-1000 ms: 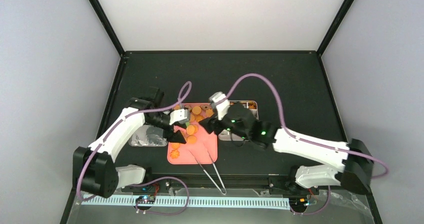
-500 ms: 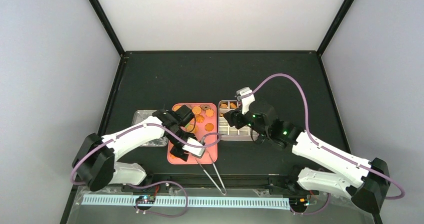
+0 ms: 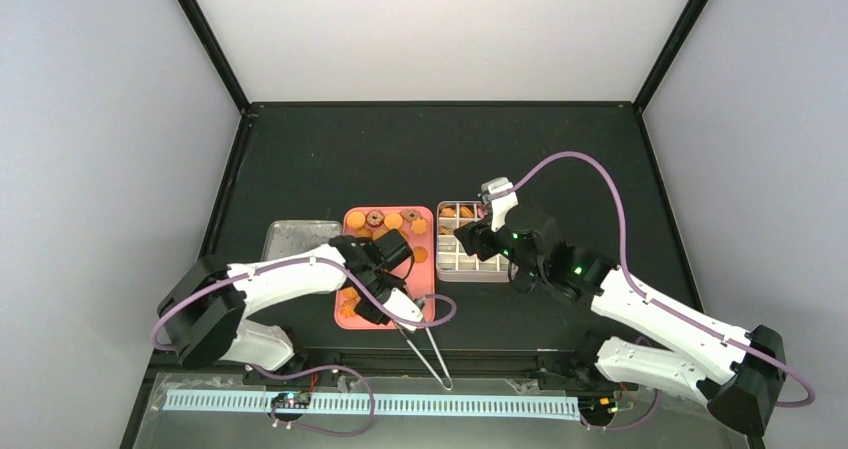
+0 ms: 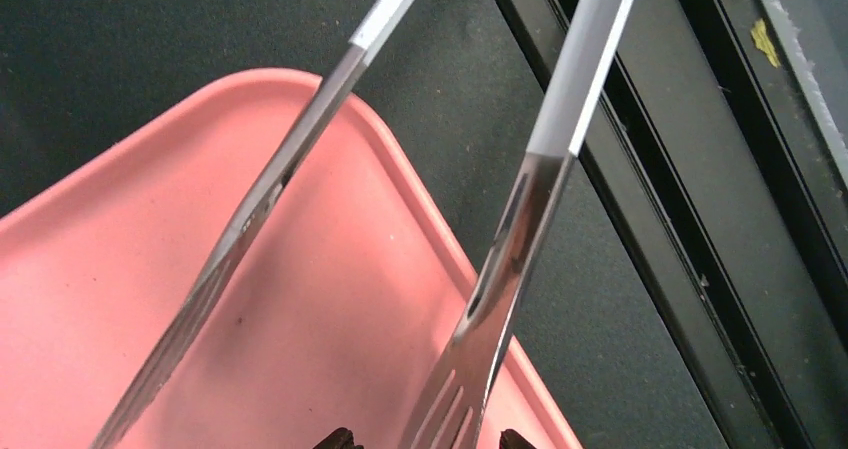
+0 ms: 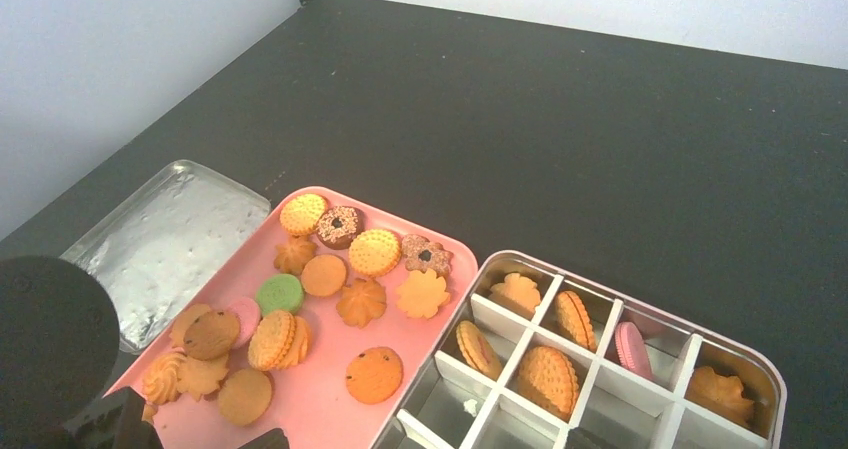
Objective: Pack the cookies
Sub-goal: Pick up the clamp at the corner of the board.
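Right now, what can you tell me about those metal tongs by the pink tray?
The tongs are two long metal arms, shiny toward their slotted ends, dull grey higher up, joined at the other end. They lie open in a V, ends on the near right corner of the pink tray. The left gripper hangs over them, fingertips either side of one end.

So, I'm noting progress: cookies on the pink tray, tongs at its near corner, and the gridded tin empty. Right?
Not empty: the right wrist view shows cookies in several of the tin's compartments. The rest stands: more cookies on the tray, tongs at its near corner.
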Tool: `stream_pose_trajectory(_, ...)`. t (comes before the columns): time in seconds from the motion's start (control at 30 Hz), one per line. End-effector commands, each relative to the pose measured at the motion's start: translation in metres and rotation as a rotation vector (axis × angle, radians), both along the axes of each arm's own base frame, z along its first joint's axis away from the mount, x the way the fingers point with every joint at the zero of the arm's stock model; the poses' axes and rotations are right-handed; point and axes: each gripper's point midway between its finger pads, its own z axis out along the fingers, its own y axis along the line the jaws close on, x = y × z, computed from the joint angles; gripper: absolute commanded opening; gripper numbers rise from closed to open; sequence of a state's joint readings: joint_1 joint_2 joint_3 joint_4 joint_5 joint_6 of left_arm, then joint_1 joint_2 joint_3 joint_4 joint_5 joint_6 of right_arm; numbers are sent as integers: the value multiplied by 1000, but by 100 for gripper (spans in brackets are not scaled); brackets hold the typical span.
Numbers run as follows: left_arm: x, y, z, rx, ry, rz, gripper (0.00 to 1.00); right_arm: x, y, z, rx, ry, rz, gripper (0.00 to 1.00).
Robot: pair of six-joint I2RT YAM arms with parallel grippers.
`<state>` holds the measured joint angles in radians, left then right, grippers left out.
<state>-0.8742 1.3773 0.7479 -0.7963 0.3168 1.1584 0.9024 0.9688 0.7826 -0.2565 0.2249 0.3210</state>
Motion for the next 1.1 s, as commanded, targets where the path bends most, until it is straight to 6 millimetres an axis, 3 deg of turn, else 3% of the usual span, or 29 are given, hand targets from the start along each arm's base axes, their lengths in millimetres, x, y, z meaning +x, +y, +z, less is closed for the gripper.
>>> stream_pose_trajectory(0.0,3,-11,-2,-1,-63,6,38,1,-3,-2,5,7,-17,73)
stream_pose_trajectory(0.17,-2,-15,-8,18,-106,-9,28,1,-3,-2,10,8,-19,71)
stream_pose_trajectory(0.43,-13,-18,-17,37,-98,-14,27,1,-2,-1,19,14,-20,69)
stream_pose_trajectory(0.57,-10,-17,-17,46,-112,13,4,2,-2,0,21,12,-21,69)
stream_pose_trajectory(0.63,-7,-17,-16,40,-131,31,2,2,-1,1,24,11,-19,69)
stream_pose_trajectory(0.83,1,-19,4,-10,-162,85,2,2,1,6,31,4,-11,69)
stream_pose_trajectory(1.07,23,-11,52,-133,-58,244,2,-1,4,30,83,-29,15,70)
